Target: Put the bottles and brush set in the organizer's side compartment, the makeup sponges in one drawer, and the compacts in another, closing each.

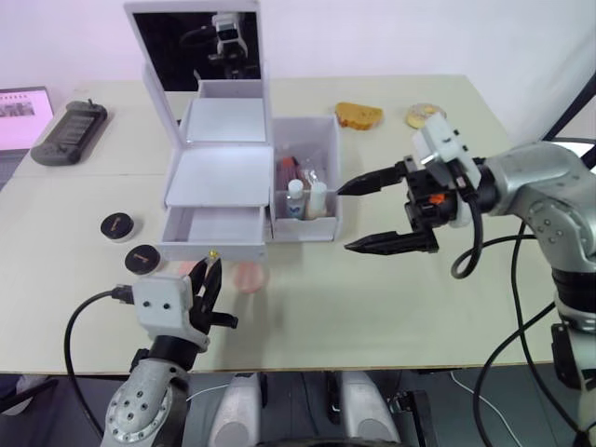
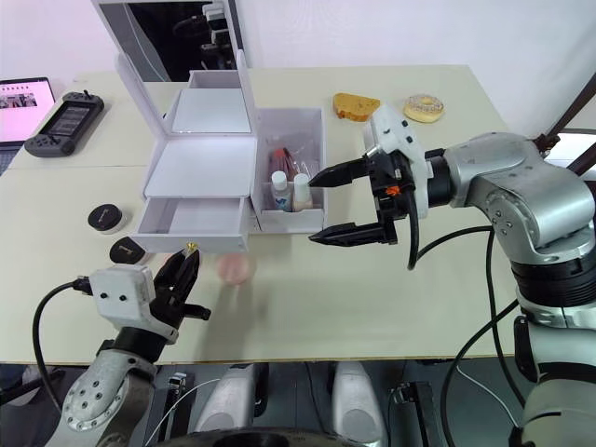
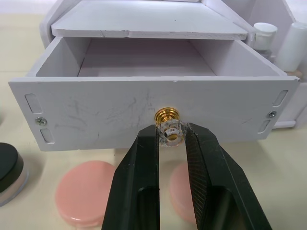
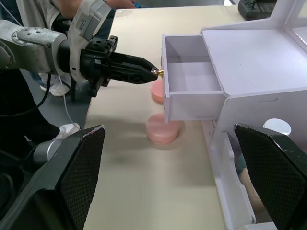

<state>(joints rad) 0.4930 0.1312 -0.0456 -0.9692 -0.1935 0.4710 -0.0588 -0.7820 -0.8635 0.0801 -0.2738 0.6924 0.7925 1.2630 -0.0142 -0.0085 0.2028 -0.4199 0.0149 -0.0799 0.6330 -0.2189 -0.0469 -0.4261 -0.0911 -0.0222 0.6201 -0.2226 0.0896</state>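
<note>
White plastic organizer [image 1: 223, 177] stands mid-table, mirror lid up. Its lower drawer [image 3: 153, 112] is pulled out toward me and empty inside. My left gripper [image 3: 171, 136] is clamped on the drawer's knob [image 3: 170, 130], gold base with a clear tip, fingers [image 3: 139, 158] pinching it from either side.

Side compartment [image 1: 305, 182] on the organizer's right already holds two small white-capped bottles [image 1: 296, 199] and what looks like the brush set behind them; I judge that part done.

Two pink makeup sponges [image 3: 84, 194] lie on the table just under and in front of the open drawer face, right below my left gripper. One shows at the drawer's near right corner [image 1: 250, 277]. Two black compacts [image 1: 117, 226] sit to the left of the organizer, near its front corner.

My right gripper [image 1: 372, 214] hovers right of the side compartment, jaws wide apart, holding nothing.

Key relation: sponges lie nearer than the drawer front, so they go up, over the front panel and in. Left gripper is closest but must let go of the knob first; the right one would have to reach across.
</note>
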